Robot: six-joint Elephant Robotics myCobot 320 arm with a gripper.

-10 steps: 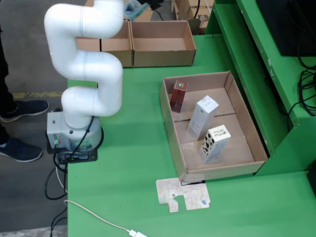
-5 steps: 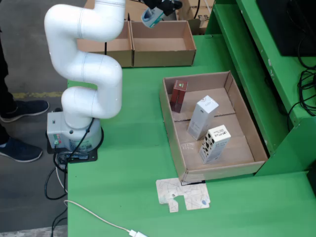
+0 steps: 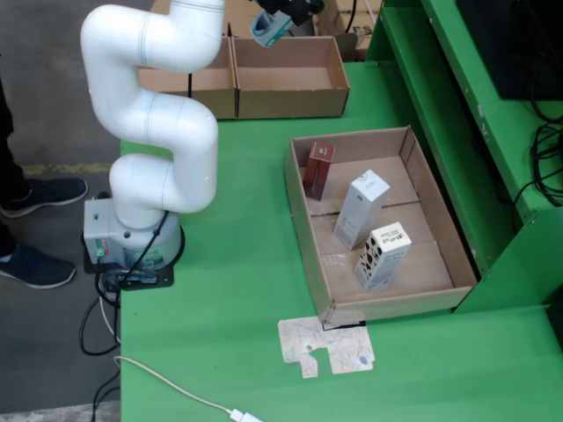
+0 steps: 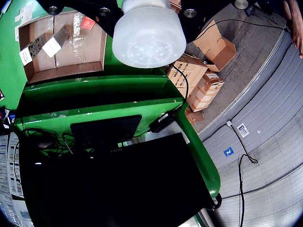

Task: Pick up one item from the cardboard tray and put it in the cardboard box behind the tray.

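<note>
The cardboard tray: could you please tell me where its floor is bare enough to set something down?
In the cardboard tray, floor is bare right of the dark red box, and along the near wall. The middle is crowded: white carton, patterned carton.

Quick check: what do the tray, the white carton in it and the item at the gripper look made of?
Tray: plain brown corrugated cardboard, matte, with folded flaps. White carton: probably coated paperboard, smooth with crisp edges. Item at the gripper: looks like translucent frosted plastic, round and milky, though the close view leaves it uncertain.

I see a green worktop [image 3: 237, 264], brown cardboard tray [image 3: 303, 220], dark red carton [image 3: 318, 170], white carton [image 3: 361, 209], black-patterned white carton [image 3: 382, 255].
</note>
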